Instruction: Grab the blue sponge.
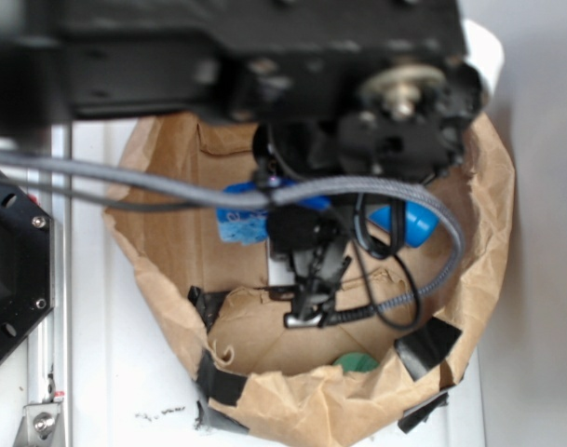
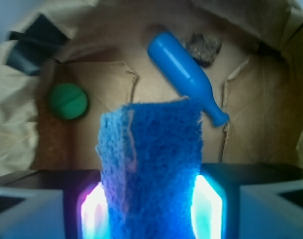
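Observation:
In the wrist view the blue sponge (image 2: 151,149), a rough porous blue block, stands on end between the two glowing pads (image 2: 94,211) of my gripper (image 2: 150,211). The jaws press against both of its sides, so the gripper is shut on it. The sponge's top edge reaches up in front of the bottle's neck. In the exterior view a speckled light-blue patch of the sponge (image 1: 241,223) shows under the black arm (image 1: 357,93), which hides the jaws themselves.
Everything sits inside a crumpled brown paper bag (image 1: 171,233) with black tape patches (image 1: 425,343). A glossy blue bottle (image 2: 183,74) lies on the bag floor beyond the sponge, with a dark brown rough cube (image 2: 203,47) behind it. A green disc (image 2: 67,101) lies to the left.

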Motion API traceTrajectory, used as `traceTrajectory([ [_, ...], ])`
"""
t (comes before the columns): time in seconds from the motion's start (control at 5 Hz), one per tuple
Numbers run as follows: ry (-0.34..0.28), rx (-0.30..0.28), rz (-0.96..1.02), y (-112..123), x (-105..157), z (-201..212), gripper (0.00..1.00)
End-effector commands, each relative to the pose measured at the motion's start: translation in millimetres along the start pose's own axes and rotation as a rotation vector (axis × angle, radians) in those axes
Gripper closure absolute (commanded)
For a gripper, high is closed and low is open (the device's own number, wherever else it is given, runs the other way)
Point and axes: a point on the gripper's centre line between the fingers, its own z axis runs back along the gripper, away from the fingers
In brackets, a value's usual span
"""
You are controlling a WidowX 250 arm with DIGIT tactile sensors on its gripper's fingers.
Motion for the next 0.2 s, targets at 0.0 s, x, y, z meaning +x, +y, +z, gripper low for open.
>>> traceTrajectory([
  [0.0,-0.1,0.014,-0.016,3.0,10.9,19.1,1.0],
])
